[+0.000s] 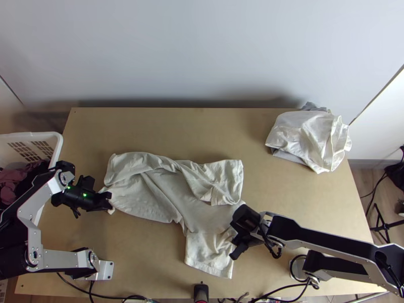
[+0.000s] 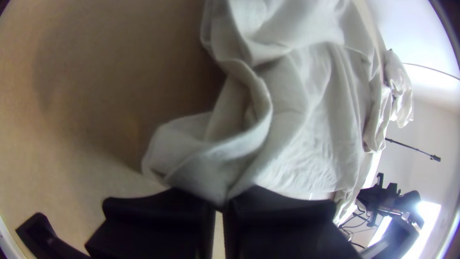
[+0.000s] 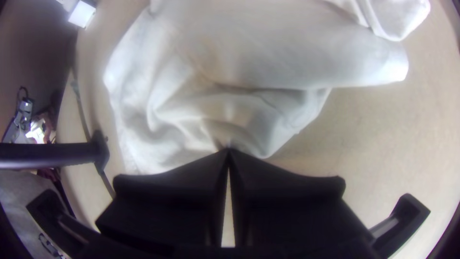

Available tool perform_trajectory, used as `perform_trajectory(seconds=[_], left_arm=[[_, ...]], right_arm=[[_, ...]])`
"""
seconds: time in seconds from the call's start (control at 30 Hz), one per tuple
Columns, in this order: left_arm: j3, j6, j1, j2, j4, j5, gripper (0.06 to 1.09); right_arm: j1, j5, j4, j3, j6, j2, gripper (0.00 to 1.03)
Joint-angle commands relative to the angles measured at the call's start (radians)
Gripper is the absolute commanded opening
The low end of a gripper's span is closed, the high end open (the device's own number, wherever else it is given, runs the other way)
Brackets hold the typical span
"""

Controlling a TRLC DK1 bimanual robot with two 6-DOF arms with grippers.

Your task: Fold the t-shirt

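Left and low in the top view, the shirt lies rumpled, left gripper and right gripper each closed on its edge. It should handle light and limp; corners look the best hold. The left wrist view reveals cloth curling at the fingertips, the top view its overall spread.

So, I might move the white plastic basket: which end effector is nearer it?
Left: the left end effector is close to the basket, the right end effector beyond the middle of the wooden table.
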Motion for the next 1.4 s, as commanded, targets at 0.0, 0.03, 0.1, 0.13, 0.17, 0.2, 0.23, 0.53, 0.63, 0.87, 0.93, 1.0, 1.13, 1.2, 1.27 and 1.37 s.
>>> perform_trajectory(seconds=[0.0,0.03,0.1,0.13,0.17,0.2,0.23,0.53,0.63,0.87,0.93,1.0,1.13,1.2,1.27,1.37], left_arm=[[0.001,0.003,0.007,-0.004,-0.028,-0.001,0.16],[0.001,0.003,0.007,-0.004,-0.033,-0.001,0.16],[0.004,0.003,0.007,-0.005,-0.037,0.000,0.16],[0.010,0.003,0.008,-0.008,-0.047,0.000,0.16],[0.018,0.006,0.010,-0.016,-0.056,0.000,0.16],[0.029,0.006,0.014,-0.024,-0.067,0.000,0.16],[0.041,0.009,0.016,-0.030,-0.082,0.003,0.16],[0.153,-0.024,0.043,-0.035,-0.149,0.079,0.16],[0.178,-0.043,0.045,-0.024,-0.160,0.097,0.16],[0.247,-0.077,0.079,0.034,-0.177,0.111,0.16],[0.280,-0.089,0.097,0.067,-0.183,0.117,0.16],[0.326,-0.103,0.119,0.102,-0.198,0.132,0.16],[0.412,-0.126,0.143,0.166,-0.231,0.142,0.16],[0.448,-0.153,0.159,0.196,-0.228,0.142,0.16],[0.481,-0.184,0.172,0.234,-0.228,0.142,0.16],[0.511,-0.218,0.180,0.274,-0.226,0.142,0.16]], right_arm=[[-0.002,0.001,0.006,0.005,0.011,-0.026,0.03],[-0.005,0.000,0.006,0.009,0.011,-0.026,0.03],[-0.016,0.000,0.006,0.016,0.015,-0.028,0.03],[-0.022,0.000,0.006,0.021,0.017,-0.029,0.03],[-0.028,0.000,0.006,0.027,0.015,-0.029,0.03],[-0.037,0.000,0.006,0.036,0.015,-0.029,0.03],[-0.047,0.001,0.000,0.050,0.012,-0.029,0.03],[-0.243,0.001,-0.023,0.289,-0.029,-0.013,0.03],[-0.312,0.001,-0.020,0.352,-0.034,-0.006,0.03],[-0.403,0.001,-0.010,0.378,-0.075,-0.006,0.03],[-0.432,0.001,-0.003,0.381,-0.081,-0.006,0.03],[-0.469,0.001,0.014,0.386,-0.088,-0.002,0.03],[-0.541,0.001,0.034,0.394,-0.111,0.015,0.03],[-0.585,0.001,0.039,0.404,-0.123,0.032,0.03],[-0.633,0.001,0.043,0.420,-0.132,0.058,0.03],[-0.674,0.001,0.060,0.418,-0.134,0.080,0.03]])
